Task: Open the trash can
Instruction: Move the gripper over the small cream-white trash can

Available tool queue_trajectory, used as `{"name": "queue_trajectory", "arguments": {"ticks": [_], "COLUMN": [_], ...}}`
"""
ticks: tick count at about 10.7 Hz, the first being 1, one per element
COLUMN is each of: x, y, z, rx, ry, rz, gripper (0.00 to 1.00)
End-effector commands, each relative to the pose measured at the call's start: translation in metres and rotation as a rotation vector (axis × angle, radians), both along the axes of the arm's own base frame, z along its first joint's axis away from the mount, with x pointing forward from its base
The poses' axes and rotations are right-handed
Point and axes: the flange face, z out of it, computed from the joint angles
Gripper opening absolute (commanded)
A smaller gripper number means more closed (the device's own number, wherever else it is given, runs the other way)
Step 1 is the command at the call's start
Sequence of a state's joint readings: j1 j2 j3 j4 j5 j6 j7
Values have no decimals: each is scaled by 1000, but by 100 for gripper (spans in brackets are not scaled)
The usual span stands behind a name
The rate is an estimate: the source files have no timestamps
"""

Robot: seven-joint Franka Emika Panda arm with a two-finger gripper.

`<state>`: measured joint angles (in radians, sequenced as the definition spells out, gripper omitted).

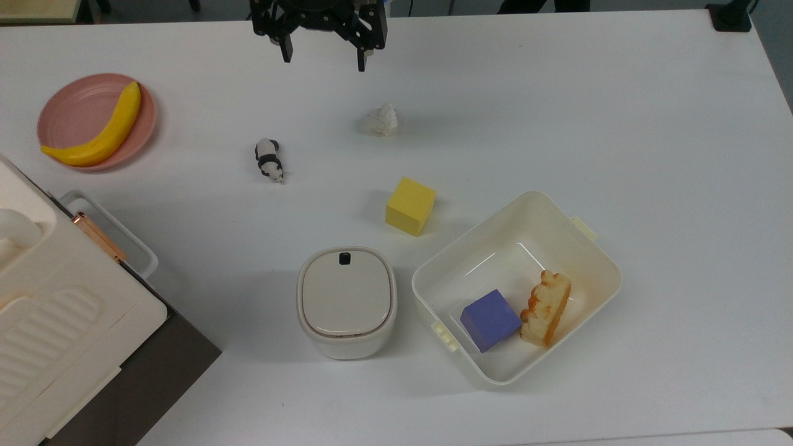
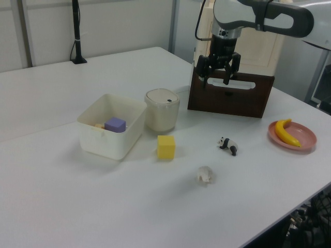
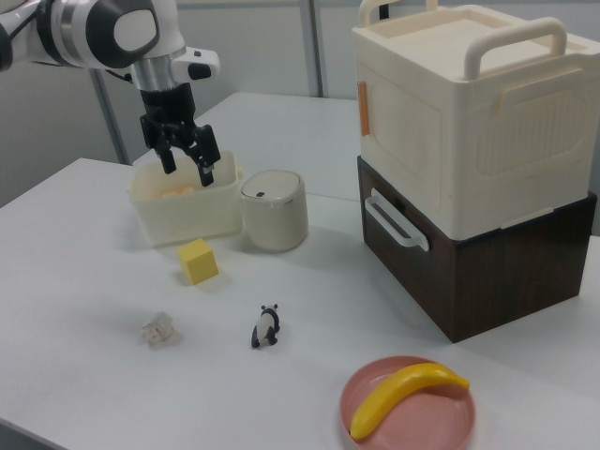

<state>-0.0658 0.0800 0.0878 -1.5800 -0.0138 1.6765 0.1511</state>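
Hand [image 1: 323,59]: hanging w/ fingers apart, holding nothing, well away from trash can [image 1: 346,302].
Trash can: sitting lid-shut beside tub [image 1: 595,251].

The top view looked straight down on my table [image 1: 557,93]. The left view and right view watched obliquely from opposite ends, at middling range. All three shared the trash can [image 1: 346,302] [image 2: 162,109] [image 3: 274,210] and my gripper [image 1: 323,59] [image 2: 214,80] [image 3: 187,167].
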Motion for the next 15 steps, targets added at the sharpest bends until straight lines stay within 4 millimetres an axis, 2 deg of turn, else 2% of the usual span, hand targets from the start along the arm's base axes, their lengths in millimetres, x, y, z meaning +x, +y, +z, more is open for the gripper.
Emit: {"name": "queue_trajectory", "arguments": {"ticks": [1,4,8,9,10,12,14,15], "x": [3,6,22,32,44,71,95,107], "y": [31,61,68,68,67,66,60,50], "z": [-38,-78,-105,-106,-104,-109,-118,-124], "rx": [9,13,23,32,41,6,2,-6], "ry": [52,-16,-88,-150,-237,-412,-531,-557], "rz": [82,115,88,65,37,75,79,69], "gripper": [100,100,100,94,83,27,21,14]}}
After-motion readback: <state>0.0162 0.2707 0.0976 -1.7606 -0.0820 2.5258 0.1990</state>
